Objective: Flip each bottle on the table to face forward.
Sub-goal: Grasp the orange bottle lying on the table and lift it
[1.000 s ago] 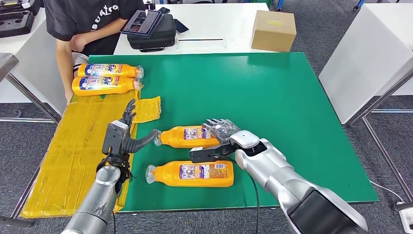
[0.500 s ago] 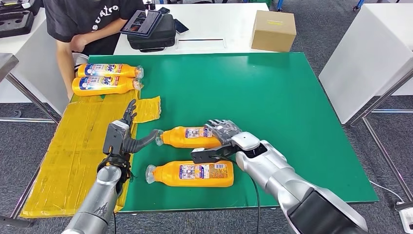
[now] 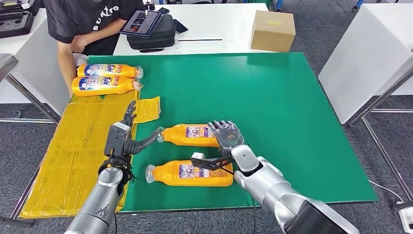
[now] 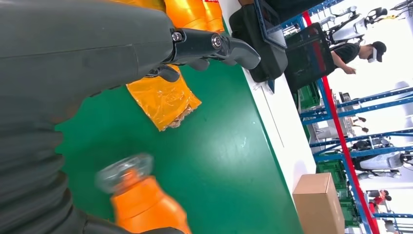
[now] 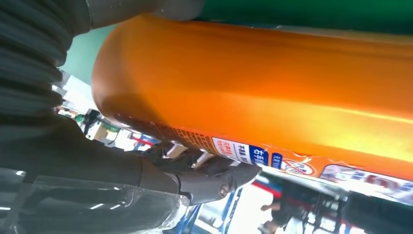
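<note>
Two orange bottles lie on their sides mid-table on the green mat [image 3: 292, 97]. My right hand [image 3: 226, 139] grips the base end of the farther bottle [image 3: 187, 135], fingers over its far side and thumb on its near side; the right wrist view shows this bottle [image 5: 272, 97] close up, label turned partly under. My left hand [image 3: 127, 139] is open, its thumb touching that bottle's clear cap [image 3: 159, 134], which also shows blurred in the left wrist view [image 4: 124, 170]. The nearer bottle [image 3: 192, 173] lies free, label up. Two more bottles [image 3: 107, 78] lie at the far left corner, labels up.
A yellow taped sheet [image 3: 68, 156] covers the table's left strip, with a torn yellow wrapper [image 3: 147, 108] beside it. A person [image 3: 83, 29] stands at the far left corner by the two bottles. Behind are a black bag [image 3: 151, 34] and a cardboard box [image 3: 273, 30].
My right wrist has drawn back toward me and the hand has rolled, palm turning down, around the farther bottle's base. That bottle shifted slightly away. The left hand barely moved.
</note>
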`<control>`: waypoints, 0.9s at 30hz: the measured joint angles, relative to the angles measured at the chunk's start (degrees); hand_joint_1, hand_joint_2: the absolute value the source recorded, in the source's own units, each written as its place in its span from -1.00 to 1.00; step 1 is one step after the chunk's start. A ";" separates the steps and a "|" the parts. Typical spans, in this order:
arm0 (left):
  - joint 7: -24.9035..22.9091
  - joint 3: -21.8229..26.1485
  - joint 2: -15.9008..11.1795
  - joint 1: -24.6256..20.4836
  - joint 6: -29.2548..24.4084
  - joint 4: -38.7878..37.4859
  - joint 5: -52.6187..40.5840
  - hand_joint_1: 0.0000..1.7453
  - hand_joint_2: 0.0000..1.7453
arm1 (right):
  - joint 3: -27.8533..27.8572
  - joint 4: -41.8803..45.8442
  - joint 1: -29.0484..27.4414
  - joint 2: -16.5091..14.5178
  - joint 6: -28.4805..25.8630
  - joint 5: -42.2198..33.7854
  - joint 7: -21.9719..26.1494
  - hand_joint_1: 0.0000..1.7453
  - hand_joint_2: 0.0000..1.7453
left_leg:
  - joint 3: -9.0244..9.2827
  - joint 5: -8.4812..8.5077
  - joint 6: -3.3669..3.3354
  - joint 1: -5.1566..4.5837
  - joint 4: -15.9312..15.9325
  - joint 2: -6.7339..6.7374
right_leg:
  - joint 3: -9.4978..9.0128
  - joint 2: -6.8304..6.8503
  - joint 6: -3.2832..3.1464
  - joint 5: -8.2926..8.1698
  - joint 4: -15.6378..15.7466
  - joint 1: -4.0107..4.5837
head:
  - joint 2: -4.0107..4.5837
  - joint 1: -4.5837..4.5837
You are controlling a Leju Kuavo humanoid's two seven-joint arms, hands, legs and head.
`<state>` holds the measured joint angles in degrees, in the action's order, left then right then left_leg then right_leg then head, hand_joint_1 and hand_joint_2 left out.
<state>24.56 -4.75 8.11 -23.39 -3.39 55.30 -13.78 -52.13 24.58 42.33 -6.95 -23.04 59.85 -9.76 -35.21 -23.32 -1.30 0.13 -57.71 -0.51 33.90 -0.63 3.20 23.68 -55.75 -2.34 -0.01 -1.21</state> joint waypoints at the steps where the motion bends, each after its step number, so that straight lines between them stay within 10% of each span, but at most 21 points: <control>1: -0.01 -0.08 -0.01 0.12 -0.05 0.10 0.01 -1.00 1.00 | 0.03 -0.30 -0.13 -0.14 -0.74 0.20 -0.22 1.00 1.00 | 0.01 0.00 0.00 0.00 0.00 0.00 | -0.01 0.00 0.00 0.00 0.00 0.00 | 0.01 0.00; 27: -0.25 -0.30 -0.02 0.64 -0.31 1.33 0.33 -1.00 1.00 | 1.98 -2.25 -0.54 -1.51 -5.58 2.80 -0.38 1.00 1.00 | 0.11 0.00 0.00 0.01 0.00 0.04 | -0.09 -0.01 0.00 0.00 -0.01 0.01 | 0.01 0.01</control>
<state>24.31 -5.05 8.09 -22.74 -3.69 56.63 -13.45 -50.15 22.34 41.79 -8.46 -28.63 62.65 -10.14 -35.10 -23.32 -1.30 0.15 -57.70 -0.48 33.81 -0.64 3.20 23.68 -55.76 -2.33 0.00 -1.20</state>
